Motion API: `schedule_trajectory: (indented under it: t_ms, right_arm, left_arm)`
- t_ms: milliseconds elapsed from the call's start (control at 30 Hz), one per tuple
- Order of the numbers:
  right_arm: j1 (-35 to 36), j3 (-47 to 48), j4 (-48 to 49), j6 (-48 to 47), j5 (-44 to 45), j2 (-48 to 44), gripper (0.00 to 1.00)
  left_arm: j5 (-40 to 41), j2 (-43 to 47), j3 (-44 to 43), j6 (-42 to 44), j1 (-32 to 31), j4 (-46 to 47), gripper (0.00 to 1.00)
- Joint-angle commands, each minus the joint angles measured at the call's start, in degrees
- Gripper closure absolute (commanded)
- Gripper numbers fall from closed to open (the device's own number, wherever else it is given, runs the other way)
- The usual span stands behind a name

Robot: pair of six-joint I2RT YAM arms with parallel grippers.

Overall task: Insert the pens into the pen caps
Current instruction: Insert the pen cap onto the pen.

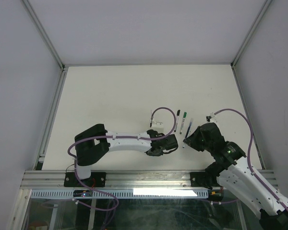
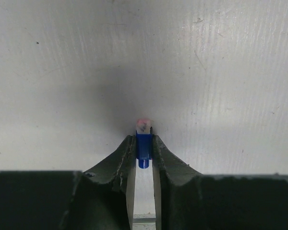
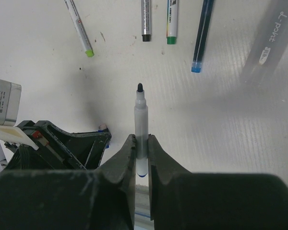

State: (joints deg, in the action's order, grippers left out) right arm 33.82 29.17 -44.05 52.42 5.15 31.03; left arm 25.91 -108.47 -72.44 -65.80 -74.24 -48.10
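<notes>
Left wrist view: left gripper [image 2: 143,139] clamping blue cap [image 2: 143,151] between jaws, cap poking ahead of fingertips; right wrist view: right gripper [image 3: 141,143] gripping uncapped pen [image 3: 141,112], dark tip pointing forward. Pen and cap not yet mating. Ahead of right jaws, four more pens [image 3: 172,21] lying, seemingly capped, unsure.

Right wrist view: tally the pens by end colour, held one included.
Lime-green-ended pen: 1
Black-ended pen: 1
Green-ended pen: 1
Blue-ended pen: 1
Dark-tipped pen, held in the right end effector: 1
Total: 5
The blurred grey barrel at the right edge is too unclear to tell, so it is not counted.
</notes>
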Motion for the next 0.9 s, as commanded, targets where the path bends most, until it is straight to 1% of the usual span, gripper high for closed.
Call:
schedule_trajectory:
  t_ms: [0,133,233,367,467,533,600,700,800,867]
  right_arm:
    - [-0.2,0.6,1.3,0.2,-0.7,-0.5,1.00]
    - [-0.2,0.3,1.9,-1.9,-2.0,-0.5,1.00]
    - [-0.2,0.1,3.2,-3.9,-3.9,-0.3,1.00]
    - [-0.2,-0.5,8.3,-6.8,-9.1,-0.9,1.00]
    - [-0.2,-1.7,15.6,-8.4,-14.3,-2.3,1.00]
    - [-0.2,-2.1,21.1,-9.5,-17.2,-2.7,1.00]
    - [-0.2,-1.5,25.1,-10.5,-19.3,-2.2,1.00]
    - [-0.2,-0.4,31.9,-11.2,-23.2,0.2,1.00]
    - [0.4,0.4,40.9,-10.3,-26.6,3.4,1.00]
    - [2.9,1.6,45.7,-10.4,-25.3,5.6,1.00]
  left_arm:
    - [-0.9,-4.0,0.6,1.5,-0.1,-4.2,0.86]
    - [-1.2,-3.6,0.2,3.7,1.5,-3.4,0.99]
    - [-1.9,-0.8,1.2,6.6,3.0,-0.5,1.00]
    - [-2.2,5.8,3.2,12.7,5.3,5.0,1.00]
    - [-1.1,13.1,5.6,17.3,6.5,10.6,1.00]
    - [-2.3,21.0,8.3,20.5,7.8,15.8,1.00]
    - [-4.9,28.4,11.7,23.4,10.6,22.4,1.00]
    - [-10.3,38.7,15.8,26.1,15.3,29.6,1.00]
    - [-14.9,45.8,17.1,28.9,19.2,34.1,1.00]
    - [-16.2,48.6,15.8,30.7,20.3,35.1,1.00]
